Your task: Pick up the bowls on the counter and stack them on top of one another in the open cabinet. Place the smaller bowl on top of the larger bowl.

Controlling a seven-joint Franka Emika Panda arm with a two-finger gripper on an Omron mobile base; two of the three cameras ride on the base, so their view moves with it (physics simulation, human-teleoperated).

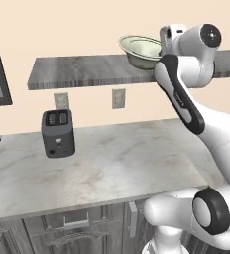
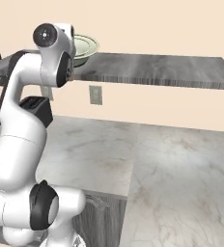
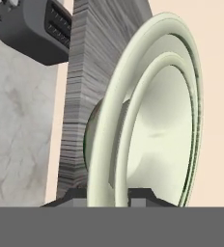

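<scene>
Seating the small bowl (image 3: 164, 130) inside the large bowl (image 3: 102, 144) on the cabinet slab (image 1: 82, 69). Hand view, rolled sideways: two flared rims nested, the small one inside the large; the fingertips (image 3: 142, 195) straddle what looks like both rims at the near side. Gripper (image 3: 108, 197) narrowed and clenched on the rim, not let go. I cannot tell whether the small bowl is fully seated or riding a little high.

Left base view: the stack (image 1: 143, 49) sits on the slab, just beside the arm's wrist. The counter (image 1: 102, 163) below the slab carries a toaster (image 1: 58, 133) and no bowls, so the task reads as nearly finished.

Judgement on doing this step well:
- Confirm the small bowl rests level in the large one before opening.
- Open the jaws just enough to clear the rims; a wide opening risks nudging the large bowl toward the slab's edge.
- Lift straight off the rim, then withdraw away from the slab.
- Avoid sideways drag; glazed bowls probably slide easily.
</scene>
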